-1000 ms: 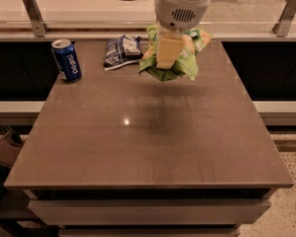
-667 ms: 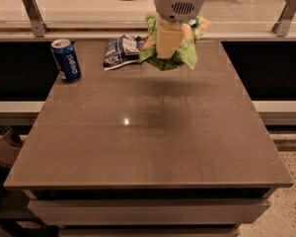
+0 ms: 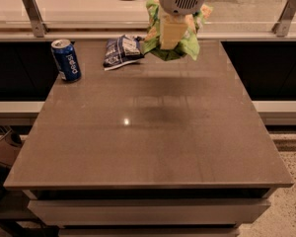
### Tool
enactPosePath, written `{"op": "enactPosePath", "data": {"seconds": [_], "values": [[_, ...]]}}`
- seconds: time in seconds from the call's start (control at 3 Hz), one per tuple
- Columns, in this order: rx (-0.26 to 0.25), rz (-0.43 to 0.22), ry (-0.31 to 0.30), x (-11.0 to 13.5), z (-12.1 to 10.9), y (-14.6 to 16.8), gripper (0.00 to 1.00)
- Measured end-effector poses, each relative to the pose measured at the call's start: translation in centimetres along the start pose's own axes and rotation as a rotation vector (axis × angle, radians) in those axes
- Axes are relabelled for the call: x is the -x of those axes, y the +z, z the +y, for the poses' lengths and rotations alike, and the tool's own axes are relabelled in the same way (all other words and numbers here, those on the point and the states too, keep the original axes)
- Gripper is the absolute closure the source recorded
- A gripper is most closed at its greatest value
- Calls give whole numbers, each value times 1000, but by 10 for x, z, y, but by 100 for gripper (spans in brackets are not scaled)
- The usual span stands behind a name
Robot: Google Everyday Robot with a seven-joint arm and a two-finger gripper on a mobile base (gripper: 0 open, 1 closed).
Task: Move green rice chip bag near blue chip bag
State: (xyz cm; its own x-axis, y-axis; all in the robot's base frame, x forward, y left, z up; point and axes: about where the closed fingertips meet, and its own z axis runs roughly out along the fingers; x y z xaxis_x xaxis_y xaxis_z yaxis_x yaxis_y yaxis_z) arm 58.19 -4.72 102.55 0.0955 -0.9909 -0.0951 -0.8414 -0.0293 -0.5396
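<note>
My gripper [image 3: 171, 33] hangs at the top centre of the camera view, shut on the green rice chip bag [image 3: 186, 47]. The crumpled light-green bag is held above the far part of the table, its lower left corner close to the blue chip bag. The blue chip bag [image 3: 121, 50] is a small dark navy bag with white patches. It lies flat on the table at the far left of centre, just left of the held bag. I cannot tell whether the two bags touch.
A blue Pepsi can [image 3: 66, 59] stands upright at the far left of the brown table [image 3: 148, 132]. A rail with metal posts [image 3: 33, 14] runs behind the table. The table's front edge is near the bottom of the view.
My gripper has carried the green bag farther back and a little up, bringing it closer to the blue chip bag. The blue bag and the can have not moved.
</note>
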Motion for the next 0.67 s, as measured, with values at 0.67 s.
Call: {"op": "enactPosePath", "data": {"seconds": [0.67], "values": [[-55,2,-2,-26,-40,34,100]]}}
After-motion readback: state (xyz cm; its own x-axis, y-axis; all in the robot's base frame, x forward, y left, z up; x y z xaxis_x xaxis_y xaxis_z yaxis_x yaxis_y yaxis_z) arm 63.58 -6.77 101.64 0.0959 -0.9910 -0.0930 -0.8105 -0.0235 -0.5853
